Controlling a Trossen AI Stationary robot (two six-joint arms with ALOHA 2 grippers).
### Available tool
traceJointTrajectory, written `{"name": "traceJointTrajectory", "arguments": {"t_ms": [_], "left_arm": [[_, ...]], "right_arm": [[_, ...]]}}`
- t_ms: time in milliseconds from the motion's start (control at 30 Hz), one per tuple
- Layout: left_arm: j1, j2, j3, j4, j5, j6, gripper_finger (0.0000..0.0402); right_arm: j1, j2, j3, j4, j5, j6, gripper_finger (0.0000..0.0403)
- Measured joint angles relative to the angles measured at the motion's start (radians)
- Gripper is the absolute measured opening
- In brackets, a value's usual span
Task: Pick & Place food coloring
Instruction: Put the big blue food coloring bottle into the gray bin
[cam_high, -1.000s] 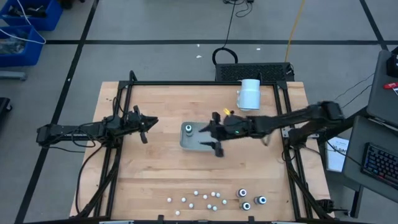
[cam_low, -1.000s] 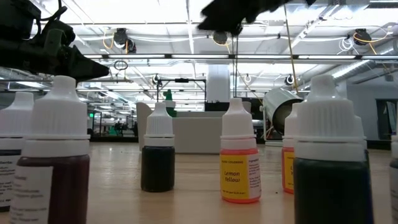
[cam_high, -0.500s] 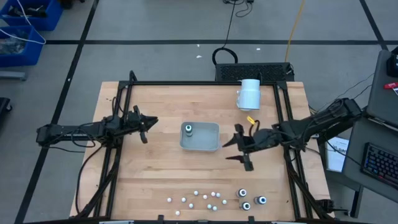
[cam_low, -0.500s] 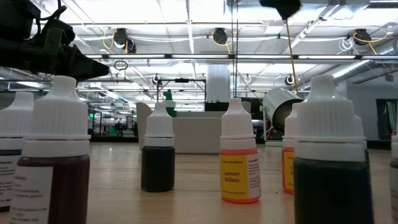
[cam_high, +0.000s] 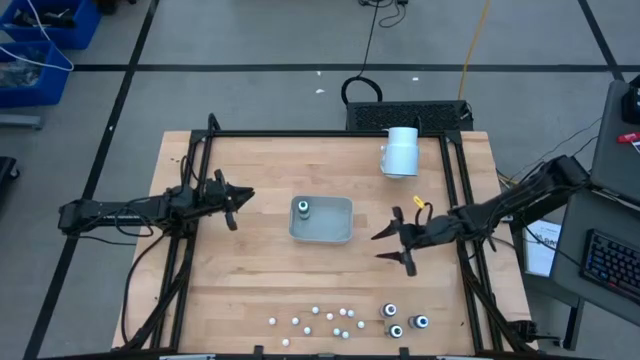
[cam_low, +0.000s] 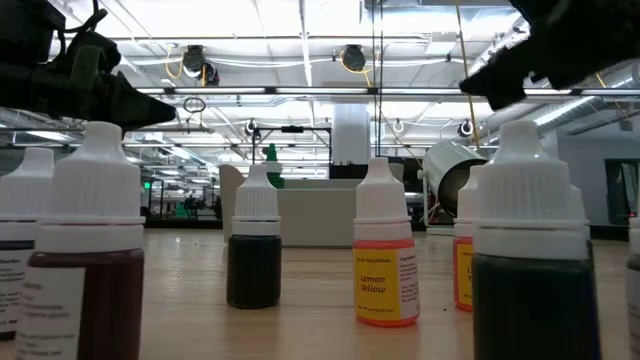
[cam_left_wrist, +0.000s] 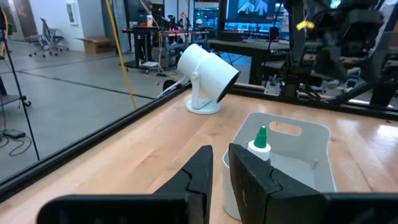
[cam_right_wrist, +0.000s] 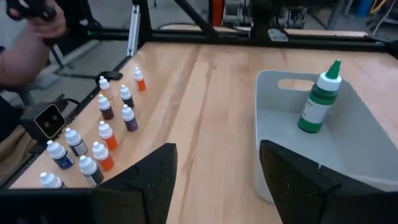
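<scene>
Many small food coloring bottles stand grouped along your near table edge, white-capped ones in a loose cluster and three darker ones just to their right; in the low view a yellow-labelled bottle reads "Lemon Yellow". Beyond them, over bare wood right of centre, your right gripper hangs with its fingers spread wide and nothing between them. Mid-table sits the grey tray, with one green bottle standing upright in its corner, apart from the rest. Your left gripper waits left of the tray, fingers nearly together and holding nothing. Farthest back, a white cylinder rests near the table's rear edge.
</scene>
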Motion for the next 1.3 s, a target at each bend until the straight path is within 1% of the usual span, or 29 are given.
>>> {"name": "traceJointTrajectory", "arguments": {"t_ms": [133,233,333,367,467,533,567,600,700,767,867,967,1000,1067,1167,1233,1300], "left_arm": [[0.000,0.000,0.000,0.000,0.000,0.020,0.0058],[0.000,0.000,0.000,-0.001,0.000,0.035,0.0058],[0.000,0.000,0.000,-0.007,0.000,0.035,0.0058],[0.000,0.000,0.000,-0.008,0.000,0.035,0.0058],[0.000,0.000,0.000,-0.008,0.000,0.034,0.0058],[0.000,0.000,0.000,-0.008,0.000,0.034,0.0058],[0.000,0.000,0.000,-0.008,0.000,0.034,0.0058],[0.000,0.000,0.000,-0.008,0.000,0.034,0.0058],[0.000,0.000,0.000,-0.007,0.000,0.034,0.0058],[0.000,0.000,0.000,-0.008,0.001,0.033,0.0058],[0.000,0.000,0.000,-0.009,0.001,0.032,0.0058],[0.000,0.000,0.000,-0.015,0.001,0.032,0.0058],[0.000,0.000,0.000,-0.016,0.001,0.032,0.0058],[0.000,0.000,0.000,-0.016,0.001,0.032,0.0058],[0.000,0.000,0.000,-0.016,0.001,0.032,0.0058],[0.000,0.000,0.000,-0.016,0.001,0.032,0.0058],[0.000,0.000,0.000,-0.016,0.001,0.032,0.0058]], "right_arm": [[0.000,-0.035,-0.107,0.163,0.000,-0.001,0.0217],[0.000,-0.061,-0.146,0.217,-0.001,-0.037,0.0217],[0.011,-0.084,-0.144,0.229,-0.007,-0.058,0.0217],[0.017,-0.090,-0.134,0.222,-0.030,-0.057,0.0217],[0.056,-0.104,-0.071,0.155,-0.171,-0.025,0.0217],[0.108,-0.108,-0.007,0.054,-0.208,0.011,0.0217],[0.139,-0.105,0.029,-0.011,-0.191,0.021,0.0217],[0.174,-0.099,0.066,-0.085,-0.150,0.035,0.0217],[0.275,-0.067,0.176,-0.306,0.003,0.096,0.0217],[0.335,-0.039,0.240,-0.398,0.058,0.153,0.0217],[0.416,-0.003,0.302,-0.438,0.106,0.224,0.0217],[0.489,0.018,0.332,-0.430,0.167,0.235,0.0217],[0.513,0.020,0.334,-0.430,0.184,0.245,0.0217],[0.555,0.021,0.334,-0.447,0.185,0.277,0.0217],[0.621,0.021,0.334,-0.488,0.189,0.379,0.0217],[0.667,0.024,0.333,-0.512,0.230,0.439,0.0217],[0.704,0.035,0.333,-0.521,0.279,0.464,0.0217]]}}
